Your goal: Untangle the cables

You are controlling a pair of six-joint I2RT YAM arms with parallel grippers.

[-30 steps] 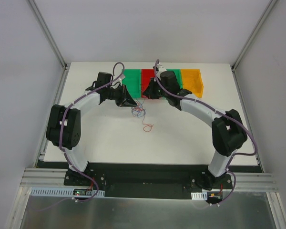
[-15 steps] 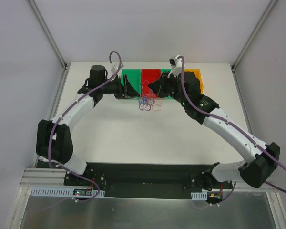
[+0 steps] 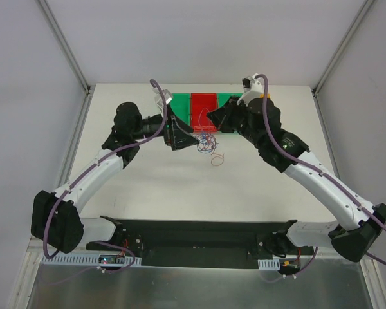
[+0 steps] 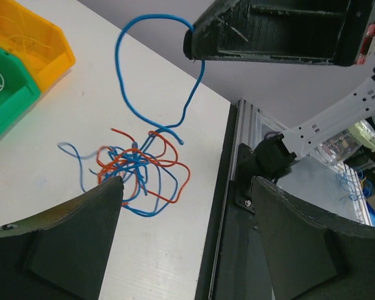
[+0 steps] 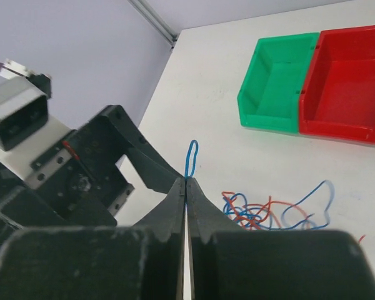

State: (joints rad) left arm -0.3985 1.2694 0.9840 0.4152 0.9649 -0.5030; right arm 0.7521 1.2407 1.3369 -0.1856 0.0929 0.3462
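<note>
Pulled back slightly from the bin row since half a second ago: both arms, and the tangle with them. Now the right fingers clenched on one blue cable, its loop raised above the remaining cables, knotted blue and orange hanging above the table, mid-frame below the red bin. Meanwhile left fingers released, spread wide either side of the knot, holding nothing. Likely best: pin the orange strands low with the left, draw blue up slowly, stop at any snag. Metal rail and table edge close at right of the left-wrist view; open room toward lower frame from above.
</note>
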